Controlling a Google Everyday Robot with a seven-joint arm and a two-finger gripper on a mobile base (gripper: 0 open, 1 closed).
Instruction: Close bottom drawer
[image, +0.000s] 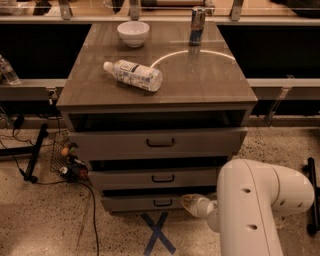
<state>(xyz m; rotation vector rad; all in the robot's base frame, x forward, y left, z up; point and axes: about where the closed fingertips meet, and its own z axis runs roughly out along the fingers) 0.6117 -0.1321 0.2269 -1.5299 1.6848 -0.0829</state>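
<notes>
The bottom drawer (135, 203) is the lowest and narrowest of three grey wood-grain drawers in the cabinet. It has a short front panel and a small black bar handle (163, 202). A dark gap shows above its front, so it stands slightly out. My gripper (190, 203) is at the end of the white arm (255, 210), low near the floor. It is moving to the right in front of the right end of the bottom drawer's front panel, right of the handle.
The mid drawer (160, 178) and the wide top drawer (160, 143) also stand a little out. On the cabinet top lie a plastic bottle (134, 75), a white bowl (133, 33) and a can (197, 20). Cables and a wire basket (67, 160) sit at the left, and a blue X tape mark (158, 233) is on the floor.
</notes>
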